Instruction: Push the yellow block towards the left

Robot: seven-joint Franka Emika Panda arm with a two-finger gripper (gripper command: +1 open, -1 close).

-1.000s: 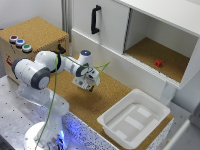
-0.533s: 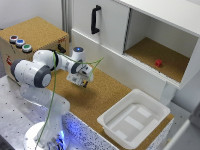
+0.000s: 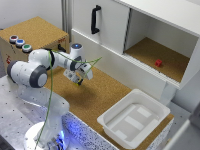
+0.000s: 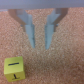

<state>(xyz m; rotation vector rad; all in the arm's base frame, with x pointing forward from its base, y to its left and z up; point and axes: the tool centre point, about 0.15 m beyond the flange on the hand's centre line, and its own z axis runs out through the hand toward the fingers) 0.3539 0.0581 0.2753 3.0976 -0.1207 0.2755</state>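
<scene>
A: Since the earlier frames the arm is swinging its gripper toward the exterior view's left, away from the tray, and it is now sitting low over the cork.

B: Gripper state?

A: In the wrist view the gripper is showing its two fingers apart with a narrow gap of bare cork between them. It is holding nothing.

B: Block position?

A: The block is lying on the cork in the wrist view, beyond the fingertips and off to one side of them, not between them. It is near the tips but clear of them, no contact. In the exterior view it is showing as a small yellow patch just under the gripper tips.

B: Other items?

A: A red block is sitting in the open cabinet, well away from the gripper. A box with coloured buttons is standing behind the arm.
</scene>
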